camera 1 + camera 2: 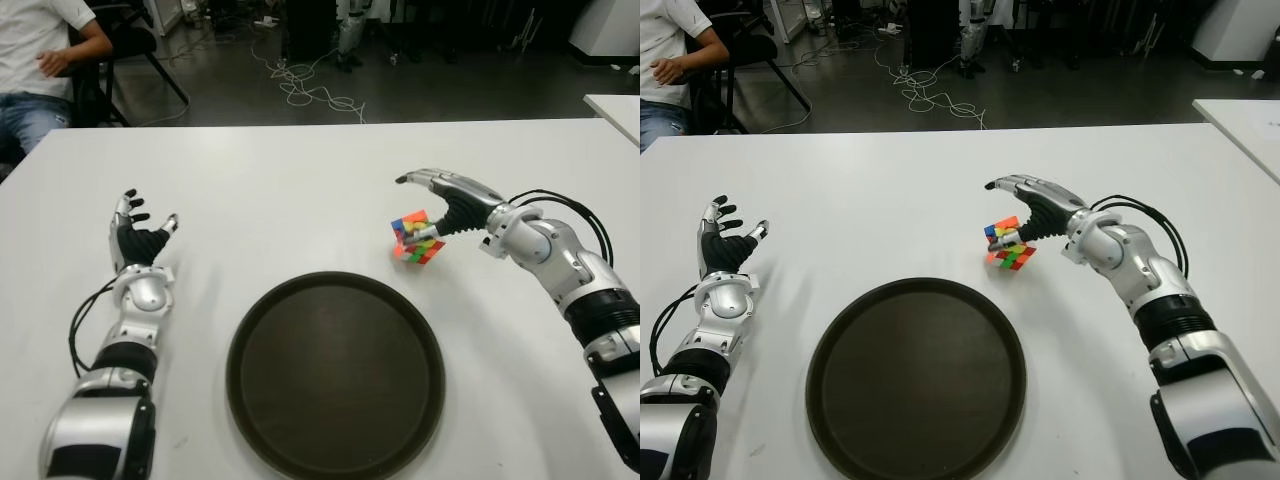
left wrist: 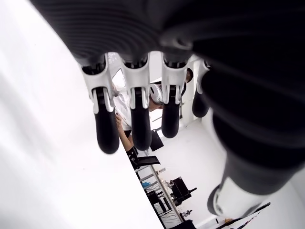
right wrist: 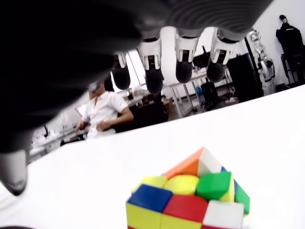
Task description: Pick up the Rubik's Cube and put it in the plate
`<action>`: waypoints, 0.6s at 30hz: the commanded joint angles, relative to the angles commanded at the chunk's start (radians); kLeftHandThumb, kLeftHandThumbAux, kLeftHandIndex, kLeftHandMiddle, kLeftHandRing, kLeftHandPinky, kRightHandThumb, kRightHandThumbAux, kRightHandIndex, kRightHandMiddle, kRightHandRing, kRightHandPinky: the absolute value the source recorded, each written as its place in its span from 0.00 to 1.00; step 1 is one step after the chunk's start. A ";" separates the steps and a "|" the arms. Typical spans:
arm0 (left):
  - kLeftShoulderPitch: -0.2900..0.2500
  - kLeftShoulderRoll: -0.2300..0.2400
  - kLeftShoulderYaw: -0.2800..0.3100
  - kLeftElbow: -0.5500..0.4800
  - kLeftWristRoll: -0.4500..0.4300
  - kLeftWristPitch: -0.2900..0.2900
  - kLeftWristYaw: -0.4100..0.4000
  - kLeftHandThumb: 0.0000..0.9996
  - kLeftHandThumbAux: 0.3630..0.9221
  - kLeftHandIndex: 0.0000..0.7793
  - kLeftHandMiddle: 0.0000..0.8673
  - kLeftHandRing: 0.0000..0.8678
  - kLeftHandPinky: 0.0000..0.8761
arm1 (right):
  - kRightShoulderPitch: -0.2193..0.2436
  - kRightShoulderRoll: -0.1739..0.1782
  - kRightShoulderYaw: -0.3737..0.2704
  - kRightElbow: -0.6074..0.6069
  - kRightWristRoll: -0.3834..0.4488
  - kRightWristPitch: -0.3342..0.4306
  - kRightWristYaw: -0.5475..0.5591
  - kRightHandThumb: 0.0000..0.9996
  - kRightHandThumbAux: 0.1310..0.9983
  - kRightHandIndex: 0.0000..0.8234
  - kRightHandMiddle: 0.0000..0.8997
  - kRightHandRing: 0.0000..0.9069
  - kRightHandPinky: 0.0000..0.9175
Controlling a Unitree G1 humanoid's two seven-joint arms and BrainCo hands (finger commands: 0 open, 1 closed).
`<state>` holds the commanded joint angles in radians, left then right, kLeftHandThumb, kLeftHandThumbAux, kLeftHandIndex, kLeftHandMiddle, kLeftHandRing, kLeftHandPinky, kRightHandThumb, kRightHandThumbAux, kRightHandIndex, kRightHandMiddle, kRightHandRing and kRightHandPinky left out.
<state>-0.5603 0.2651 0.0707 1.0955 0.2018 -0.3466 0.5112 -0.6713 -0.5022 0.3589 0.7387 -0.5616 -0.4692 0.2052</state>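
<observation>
The white worktop spreads under both my arms, and the round dark plate lies on it near me, between my hands and nearer my right one. My right hand reaches in over the worktop just beyond the plate's far right rim, fingers stretched out and spread, closed on nothing. The Rubik's Cube sits right under those fingers, at the palm side by my thumb; whether the thumb touches it I cannot tell. It is outside the plate, just past its rim, and stands tilted on an edge or corner. Its small squares are mixed: orange, white, green, yellow, blue, red. I read no writing on it. My left hand shows well to the left of the plate, fingers loosely spread, holding nothing.
</observation>
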 joint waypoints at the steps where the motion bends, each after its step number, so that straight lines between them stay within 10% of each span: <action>1: 0.000 0.000 0.000 0.000 0.001 0.000 0.000 0.10 0.68 0.17 0.23 0.29 0.37 | -0.002 0.000 0.002 0.004 -0.003 0.002 0.000 0.00 0.47 0.00 0.00 0.00 0.01; 18: 0.000 -0.001 -0.004 -0.002 0.008 0.013 0.012 0.09 0.71 0.16 0.25 0.30 0.39 | -0.021 -0.001 0.034 0.044 -0.014 0.007 0.056 0.00 0.50 0.00 0.00 0.00 0.00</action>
<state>-0.5607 0.2641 0.0668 1.0932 0.2100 -0.3340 0.5231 -0.6928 -0.5031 0.3929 0.7824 -0.5752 -0.4622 0.2611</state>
